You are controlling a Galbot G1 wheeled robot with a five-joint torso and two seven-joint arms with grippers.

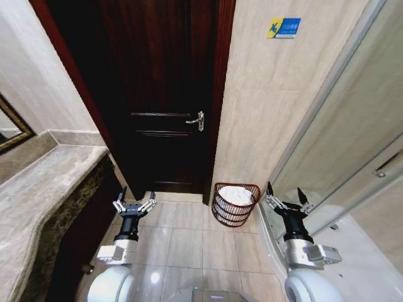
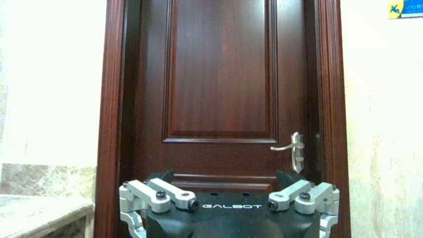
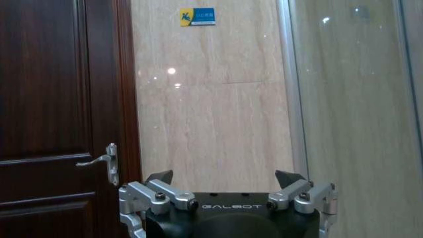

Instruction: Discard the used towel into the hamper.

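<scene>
1. Head view: the hamper (image 1: 236, 204) sits on the floor by the wall, beside the door (image 1: 167, 94), with something white inside. The left gripper (image 1: 133, 204) and right gripper (image 1: 286, 200) are wide open, holding nothing.
2. Left wrist view: the left gripper (image 2: 228, 194) faces the door.
3. Right wrist view: the right gripper (image 3: 225, 193) faces the wall; driving ahead might bump it.

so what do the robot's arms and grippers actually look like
Both match: the left gripper and right gripper have dark pointed fingertips on silver metal linkages with black bolts, a black body marked GALBOT in white, then a black wrist, a silver-grey block and glossy white arm shells.
</scene>
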